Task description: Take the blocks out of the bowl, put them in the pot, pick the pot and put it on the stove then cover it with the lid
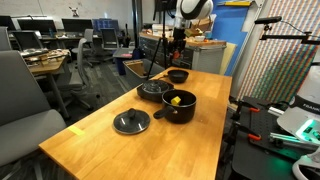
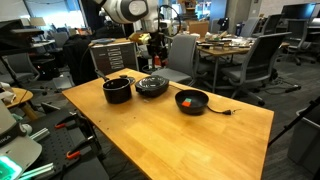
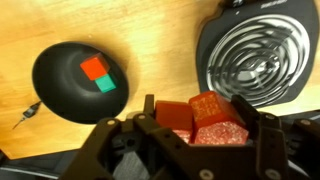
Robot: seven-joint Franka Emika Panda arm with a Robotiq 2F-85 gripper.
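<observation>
In the wrist view my gripper [image 3: 205,128] is shut on a cluster of orange-red blocks [image 3: 208,112], held high above the table. Below it lie the dark bowl [image 3: 60,95], with a red and a teal block [image 3: 98,76] inside, and the coiled black stove [image 3: 255,55] to its right. In both exterior views the gripper [image 1: 178,45] hangs above the far end of the table. The black pot [image 1: 182,108] [image 2: 117,91] holds a yellow block [image 1: 176,99]. Stove [image 1: 152,90] [image 2: 151,86] and bowl [image 1: 177,75] [image 2: 191,102] stand in a row beside it. The grey lid [image 1: 131,122] lies flat nearer the camera.
A thin black cable [image 2: 222,111] trails from the bowl's side across the wooden table [image 1: 110,150]. Office chairs [image 1: 25,95] and desks surround the table. A rack with green-lit equipment [image 1: 285,120] stands along one long edge.
</observation>
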